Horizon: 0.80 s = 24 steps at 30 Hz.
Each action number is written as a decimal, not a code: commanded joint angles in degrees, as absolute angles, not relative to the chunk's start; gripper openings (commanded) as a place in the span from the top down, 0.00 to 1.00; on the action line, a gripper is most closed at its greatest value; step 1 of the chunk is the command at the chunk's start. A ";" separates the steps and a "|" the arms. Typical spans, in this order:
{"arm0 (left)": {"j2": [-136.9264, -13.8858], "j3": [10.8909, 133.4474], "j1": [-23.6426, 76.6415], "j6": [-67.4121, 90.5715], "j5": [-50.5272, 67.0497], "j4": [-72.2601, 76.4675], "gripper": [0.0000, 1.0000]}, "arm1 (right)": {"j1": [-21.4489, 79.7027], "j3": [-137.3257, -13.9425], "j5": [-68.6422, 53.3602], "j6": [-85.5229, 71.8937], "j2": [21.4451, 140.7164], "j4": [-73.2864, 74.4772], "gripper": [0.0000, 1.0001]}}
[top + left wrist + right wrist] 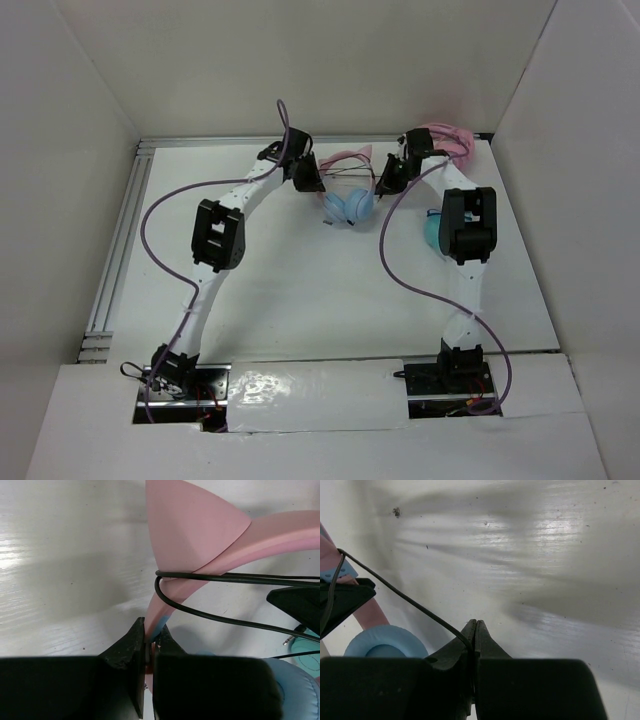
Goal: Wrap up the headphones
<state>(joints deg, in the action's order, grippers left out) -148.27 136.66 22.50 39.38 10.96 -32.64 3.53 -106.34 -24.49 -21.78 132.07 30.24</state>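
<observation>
The headphones [349,205] sit at the back middle of the table, with a pink cat-ear headband [200,535] and light blue ear cups [385,641]. My left gripper [151,636] is shut on the lower end of the headband, just below a cat ear. The thin black cable [235,578] loops round the headband there and runs right. My right gripper [475,630] is shut on the cable [410,601], which stretches taut to the headband at the left. In the top view the left gripper [308,178] and the right gripper [388,180] flank the headphones.
All-pink headphones [447,138] lie at the back right corner, behind the right arm. Teal headphones [433,230] lie beside the right arm's elbow. White walls enclose the table on three sides. A metal rail [118,240] runs along the left edge.
</observation>
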 commanded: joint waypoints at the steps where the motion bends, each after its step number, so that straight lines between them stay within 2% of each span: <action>1: -148.19 138.52 17.58 41.05 5.01 -34.63 1.00 | 0.44 -109.60 -21.71 -20.31 132.80 34.01 0.95; 4: -148.01 138.16 18.01 40.26 4.66 -34.37 0.93 | 0.44 -110.48 -23.11 -19.87 133.42 34.01 0.92; 7: -147.92 137.64 18.02 40.34 4.48 -33.76 0.91 | 0.44 -110.66 -23.12 -19.69 133.33 34.27 0.92; 10: -147.92 137.90 17.93 40.61 3.96 -34.19 1.00 | 0.96 -111.44 -22.59 -19.16 133.33 35.06 0.94; 15: -146.34 137.03 13.19 41.31 3.78 -37.44 1.00 | 5.26 -117.32 -20.74 -18.28 135.69 38.31 0.94; 21: -144.32 135.01 7.92 39.82 0.53 -40.52 1.00 | 8.96 -130.23 -23.20 -21.35 141.85 42.01 0.91; 24: -143.44 134.03 7.38 39.11 0.26 -40.78 1.00 | 9.84 -131.75 -23.91 -22.15 143.35 41.40 0.90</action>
